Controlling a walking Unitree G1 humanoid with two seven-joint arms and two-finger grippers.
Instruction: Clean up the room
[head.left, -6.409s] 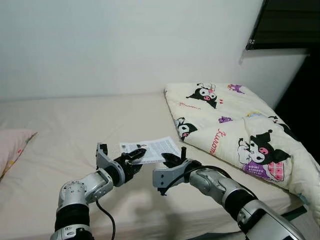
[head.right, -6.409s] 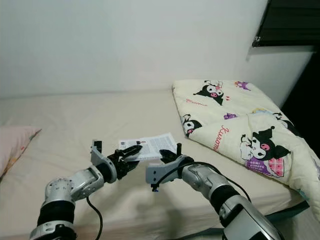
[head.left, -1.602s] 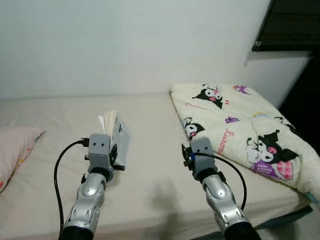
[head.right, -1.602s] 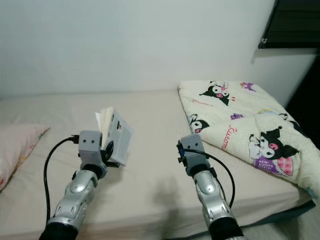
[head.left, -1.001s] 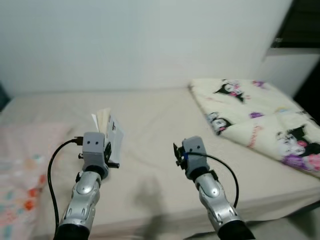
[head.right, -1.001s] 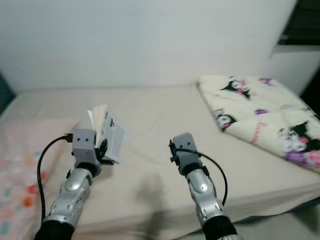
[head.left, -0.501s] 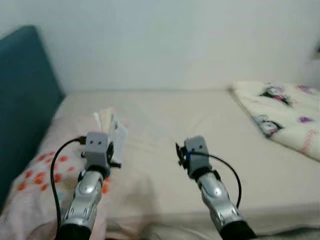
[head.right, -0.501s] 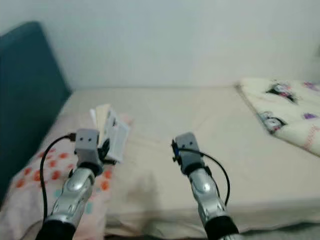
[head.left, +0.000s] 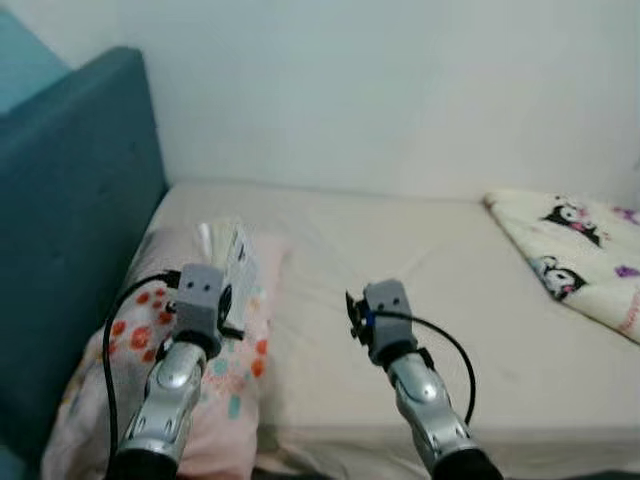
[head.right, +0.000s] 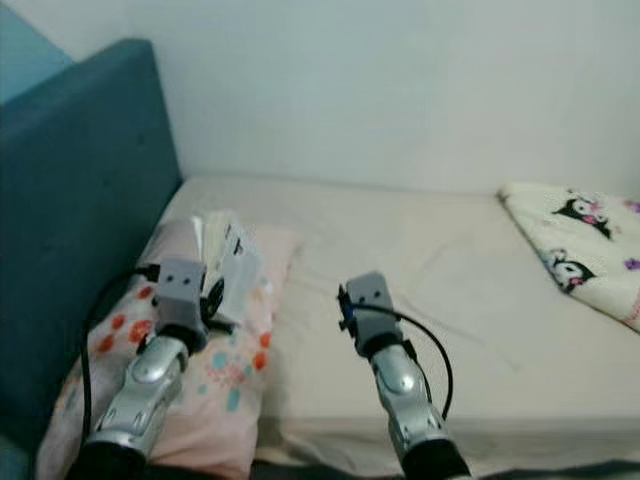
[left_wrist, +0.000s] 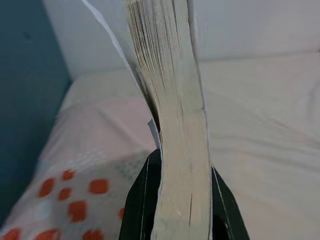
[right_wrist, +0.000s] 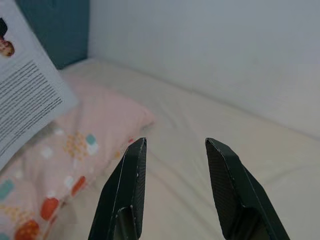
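The left gripper (left_wrist: 175, 200) clenches a book (head.left: 233, 275) upright above the pillow (head.left: 235, 390) at left; light but floppy, best pinched near its spine; right gripper (right_wrist: 172, 185) released

Beige bed (head.left: 420, 250) against white wall (head.left: 400, 90), teal headboard (head.left: 70, 200) at its end.

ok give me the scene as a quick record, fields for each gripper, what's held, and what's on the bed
left gripper: shut on book, raised above the pillow
book: held upright, pages fanned at the top
right gripper: open, holding nothing, raised over the mattress
pillow: pink with coloured spots, at the head end by the teal headboard
blanket: cream, cartoon print, at the far right of the mattress
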